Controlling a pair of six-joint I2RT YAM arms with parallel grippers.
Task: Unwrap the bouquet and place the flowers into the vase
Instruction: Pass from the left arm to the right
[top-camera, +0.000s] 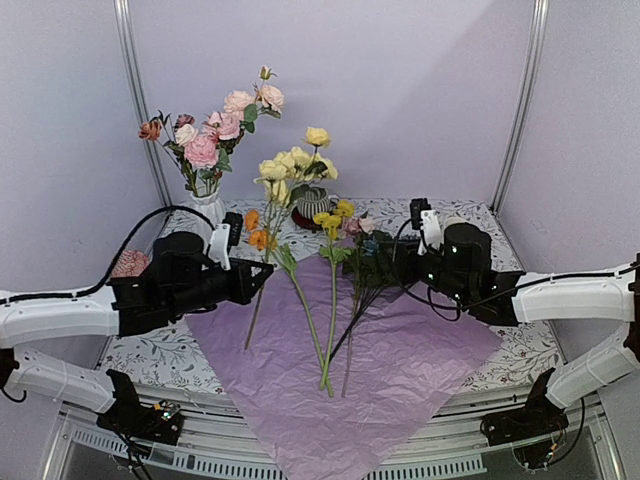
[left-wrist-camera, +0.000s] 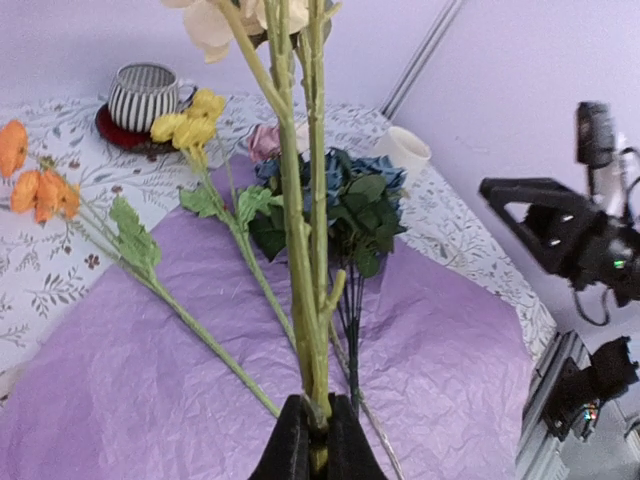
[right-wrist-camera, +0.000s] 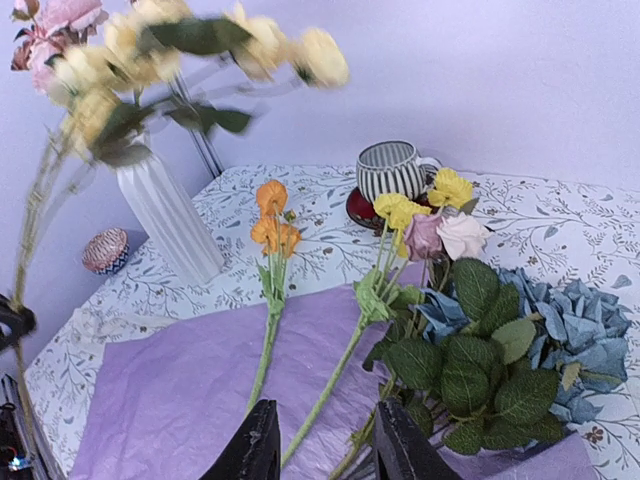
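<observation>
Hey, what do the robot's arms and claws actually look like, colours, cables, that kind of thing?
The left arm and right arm have smooth white shells between black joints, and each ends in a bulky black wrist block. Thin black cables loop off the wrists. The left claw and right claw are black, each with two tapering fingers.
</observation>
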